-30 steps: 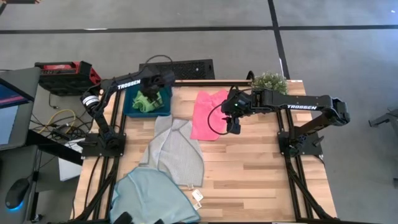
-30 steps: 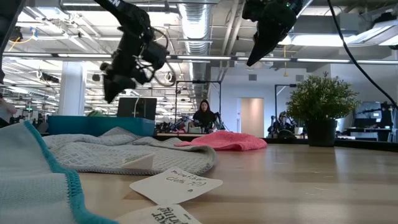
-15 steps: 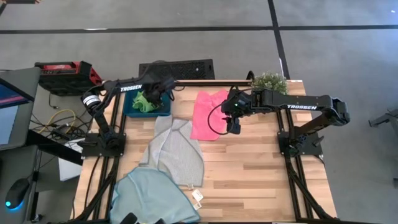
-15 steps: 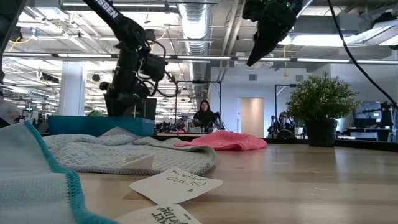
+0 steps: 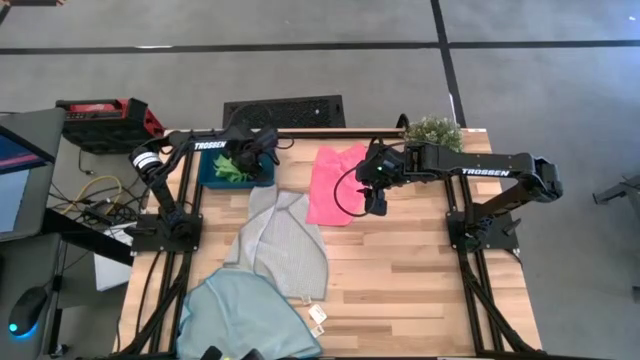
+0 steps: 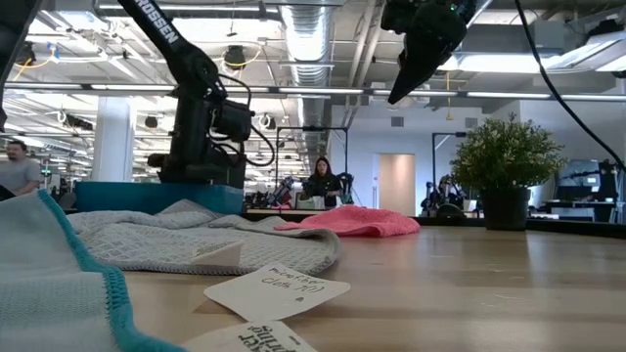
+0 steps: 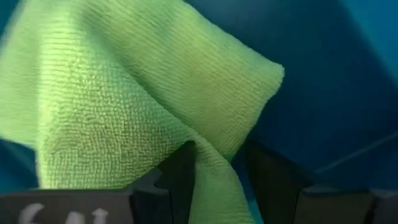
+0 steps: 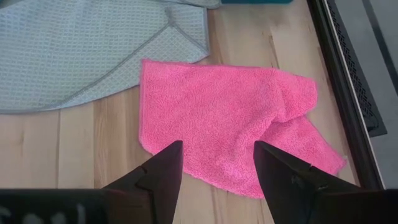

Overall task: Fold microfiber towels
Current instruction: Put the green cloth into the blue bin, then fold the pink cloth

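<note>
Microfiber towels lie in four places: the green towel (image 7: 143,106) sits bunched in the teal tray (image 5: 207,177), the pink towel (image 8: 230,124) lies loosely flat on the table (image 5: 420,270), and the grey towel (image 5: 280,240) and the light blue towel (image 5: 245,315) are spread nearer the front edge.

The left gripper (image 7: 217,174) is down in the tray, its jaws part open around a ridge of the green cloth; the fabric runs up between the two fingers (image 7: 177,177) and fans out just beyond them, with the tray's blue floor beside it. The right gripper (image 8: 217,168) hangs above the table, jaws wide and empty, with the pink towel lying just ahead of and below them.

The step in hand looks like setting the green towel into the tray or lifting it out; I cannot tell which. If it is coming out, the hold would sit on a mid-fold and not on a corner, so the cloth would probably hang in a clump. A straight lift clear of the tray wall, then a regrip at a corner with the right jaws' help, would probably spread it better. If it is being left there, the jaws should open fully before rising, since the pile can cling to the fingers.
</note>
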